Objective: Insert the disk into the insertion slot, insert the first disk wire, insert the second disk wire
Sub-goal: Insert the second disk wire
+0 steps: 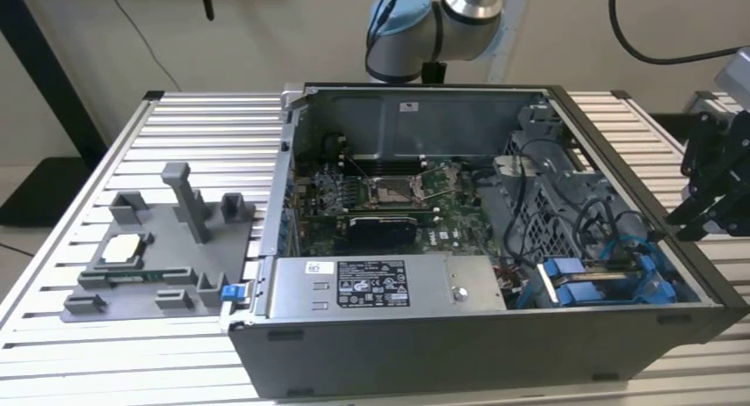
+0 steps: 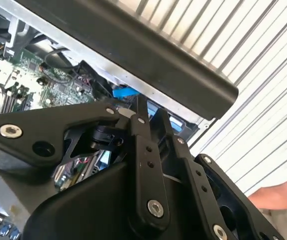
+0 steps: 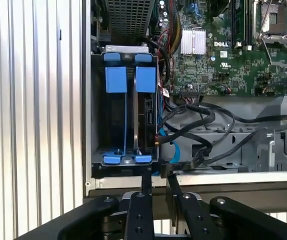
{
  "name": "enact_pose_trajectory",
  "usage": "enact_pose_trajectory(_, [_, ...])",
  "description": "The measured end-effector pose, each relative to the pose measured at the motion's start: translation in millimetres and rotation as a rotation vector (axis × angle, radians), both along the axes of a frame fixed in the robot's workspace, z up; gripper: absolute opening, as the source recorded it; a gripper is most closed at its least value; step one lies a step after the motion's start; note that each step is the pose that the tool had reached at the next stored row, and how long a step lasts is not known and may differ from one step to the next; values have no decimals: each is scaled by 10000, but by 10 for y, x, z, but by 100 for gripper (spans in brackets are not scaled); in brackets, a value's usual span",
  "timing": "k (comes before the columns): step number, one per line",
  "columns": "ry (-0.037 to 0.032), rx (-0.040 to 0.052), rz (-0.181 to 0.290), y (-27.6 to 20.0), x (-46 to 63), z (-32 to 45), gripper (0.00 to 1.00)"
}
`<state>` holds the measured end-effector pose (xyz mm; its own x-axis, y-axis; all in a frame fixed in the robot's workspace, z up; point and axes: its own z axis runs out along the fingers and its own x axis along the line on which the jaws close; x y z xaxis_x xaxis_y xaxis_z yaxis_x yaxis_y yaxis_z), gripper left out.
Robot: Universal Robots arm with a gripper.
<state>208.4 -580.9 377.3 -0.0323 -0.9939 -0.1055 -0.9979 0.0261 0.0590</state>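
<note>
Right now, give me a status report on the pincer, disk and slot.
Pincer at case edge, beside insertion slot. Blue-framed disk looks seated inside. Black cables bunched alongside.

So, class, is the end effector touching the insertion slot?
Apart. In the exterior view the end effector sits outside the computer case, whose dark side wall shows between it and the insertion slot.

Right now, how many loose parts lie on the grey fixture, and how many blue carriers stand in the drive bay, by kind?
Processor chip: 1
Memory module: 1
Blue drive carriers: 2
Total: 4
</note>
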Motion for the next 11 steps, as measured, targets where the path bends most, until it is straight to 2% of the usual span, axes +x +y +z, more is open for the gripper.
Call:
enact_pose_trajectory(1, [60, 1, 2, 0, 2, -2, 100])
enact_pose_trajectory(5, [748, -12, 1, 0, 1, -4, 100])
enact_pose_trajectory(6, [794, -10, 1, 0, 0, -6, 100])
enact_pose_trajectory(7, [795, 33, -1, -1, 0, -8, 100])
enact_pose_trajectory(9, [795, 186, -91, 0, 1, -14, 100])
enact_pose_trajectory(11, [794, 280, -231, -1, 1, -23, 100])
